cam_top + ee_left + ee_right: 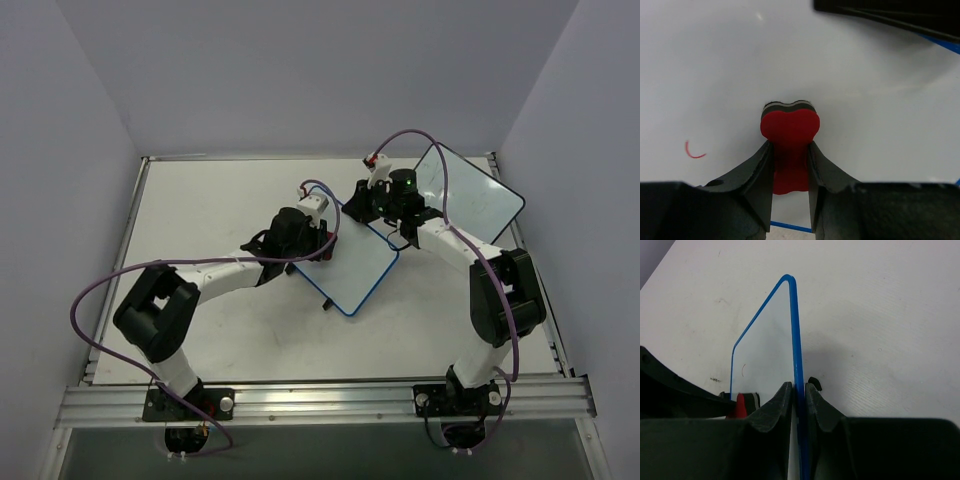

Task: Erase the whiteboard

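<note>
Your left gripper [790, 149] is clamped on the red heart-shaped foam eraser with a dark felt face [790, 125]. The felt looks pressed to the white whiteboard with the bright blue rim [865, 100], which sits mid-table between the arms. Your right gripper [799, 392] is pinched tight on the board's blue rim, steadying it.

A small red curved pen stroke [694, 151] is left of the eraser in the wrist view. Sweep sideways onto it, felt flat, pressure even. Don't shove hard enough to twist the board out of the right grip.

The second white board with a thin dark rim [470, 195] lies just behind the right wrist on the white table [220, 200]. The right fingers crowd the board's far edge, so stop strokes short of them.
</note>
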You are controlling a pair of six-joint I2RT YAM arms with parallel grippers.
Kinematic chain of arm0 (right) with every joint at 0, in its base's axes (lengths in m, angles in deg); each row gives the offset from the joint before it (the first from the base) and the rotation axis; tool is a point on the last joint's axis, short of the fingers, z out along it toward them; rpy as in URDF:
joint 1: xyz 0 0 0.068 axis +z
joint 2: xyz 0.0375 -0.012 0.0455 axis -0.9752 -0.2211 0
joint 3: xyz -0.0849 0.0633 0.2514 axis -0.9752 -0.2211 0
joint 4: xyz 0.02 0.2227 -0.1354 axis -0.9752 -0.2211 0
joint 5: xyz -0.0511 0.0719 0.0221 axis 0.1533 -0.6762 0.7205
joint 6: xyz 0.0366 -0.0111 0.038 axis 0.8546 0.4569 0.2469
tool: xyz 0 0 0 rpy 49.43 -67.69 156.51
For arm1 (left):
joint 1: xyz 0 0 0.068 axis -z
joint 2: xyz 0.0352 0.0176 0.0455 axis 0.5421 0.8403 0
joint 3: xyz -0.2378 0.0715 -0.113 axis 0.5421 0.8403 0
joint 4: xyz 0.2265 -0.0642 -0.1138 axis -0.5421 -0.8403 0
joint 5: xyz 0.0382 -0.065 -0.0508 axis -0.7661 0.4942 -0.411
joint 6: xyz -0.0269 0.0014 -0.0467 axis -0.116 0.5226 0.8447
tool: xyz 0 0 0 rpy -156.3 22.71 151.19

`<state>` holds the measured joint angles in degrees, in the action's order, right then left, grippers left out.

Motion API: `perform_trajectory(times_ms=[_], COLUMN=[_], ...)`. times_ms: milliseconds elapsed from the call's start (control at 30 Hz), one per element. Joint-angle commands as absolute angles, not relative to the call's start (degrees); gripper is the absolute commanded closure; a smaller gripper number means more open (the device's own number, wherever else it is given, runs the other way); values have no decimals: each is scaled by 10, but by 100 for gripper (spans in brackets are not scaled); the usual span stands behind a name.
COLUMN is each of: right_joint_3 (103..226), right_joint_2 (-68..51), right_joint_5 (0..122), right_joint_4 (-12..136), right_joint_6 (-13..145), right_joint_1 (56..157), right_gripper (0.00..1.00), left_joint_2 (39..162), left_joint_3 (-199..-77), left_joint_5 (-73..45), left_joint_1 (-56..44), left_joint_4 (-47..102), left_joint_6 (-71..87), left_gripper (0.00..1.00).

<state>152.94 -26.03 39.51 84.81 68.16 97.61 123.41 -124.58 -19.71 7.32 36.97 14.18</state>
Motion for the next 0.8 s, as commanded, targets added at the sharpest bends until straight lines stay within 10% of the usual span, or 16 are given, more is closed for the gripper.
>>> perform_trajectory(times_ms=[0, 767], right_joint_3=[1530, 1529], right_joint_2=[-281, -280], right_joint_5=[354, 350], right_joint_4=[793, 796], right_joint_6=[683, 680], right_joint_1=[1009, 1012], right_gripper=[100, 100], left_joint_2=[1249, 1266], left_joint_3=[-1254, -1198], left_joint_5=[-230, -291], left_joint_1=[37, -45], left_joint_4=[376, 389], left_joint_6=[163, 236], left_gripper=[98, 98])
